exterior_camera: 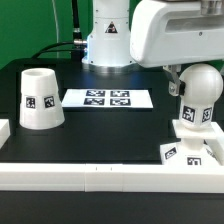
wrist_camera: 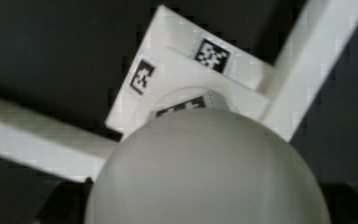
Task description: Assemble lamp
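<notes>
White plastic on a black counter [exterior_camera: 100, 135], and the action is at the exterior view's right. The rounded matte white plastic bulb [exterior_camera: 201, 92] stands upright over the flat square white plastic base [exterior_camera: 190, 152], with its neck down at the base's top face. My end effector [exterior_camera: 186, 80] sits up at the bulb's head, and one dark finger [exterior_camera: 177, 86] shows beside it. Clamped or spread? Clamped, though the wrist view is filled by the bulb's dome and shows no fingertip. I cannot tell whether the neck is seated or only resting.

To do this step well, I judge it best to keep the bulb's axis straight over the socket, press lightly, and turn without dragging the base. It looks light enough to spin along. From the wrist view, the base peeks out beyond the dome, so centring looks fair.

Now the room to move. The long white border rail [exterior_camera: 90, 172] runs just in front of the base, and the wrist view shows rails on two sides of it, so it is tight there. Upward and toward the middle looks open. The marker board [exterior_camera: 108, 98] lies at centre. The truncated-cone white plastic shade [exterior_camera: 40, 100] stands well apart at the exterior view's left, with bare counter between.
</notes>
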Controlling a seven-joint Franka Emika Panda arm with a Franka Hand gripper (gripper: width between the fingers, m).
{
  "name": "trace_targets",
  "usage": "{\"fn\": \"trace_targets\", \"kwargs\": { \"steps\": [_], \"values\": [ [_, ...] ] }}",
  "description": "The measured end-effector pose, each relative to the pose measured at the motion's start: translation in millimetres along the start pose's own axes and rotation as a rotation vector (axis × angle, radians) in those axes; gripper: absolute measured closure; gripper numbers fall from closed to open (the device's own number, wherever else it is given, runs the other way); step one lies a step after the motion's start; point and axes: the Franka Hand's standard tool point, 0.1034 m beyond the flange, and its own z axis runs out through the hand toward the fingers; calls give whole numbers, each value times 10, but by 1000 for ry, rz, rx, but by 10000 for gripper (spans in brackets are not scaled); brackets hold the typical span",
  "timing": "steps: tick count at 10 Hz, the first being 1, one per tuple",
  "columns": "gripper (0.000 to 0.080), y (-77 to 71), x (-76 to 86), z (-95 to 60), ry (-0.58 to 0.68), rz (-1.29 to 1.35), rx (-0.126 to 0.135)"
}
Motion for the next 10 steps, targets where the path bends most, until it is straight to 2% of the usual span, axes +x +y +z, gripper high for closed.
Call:
{"fn": "trace_targets", "kwargs": {
  "steps": [5, 10],
  "values": [
    [222, 23, 25, 3, 12, 427, 22],
    [222, 22, 26, 4, 8, 734, 28]
  ]
}}
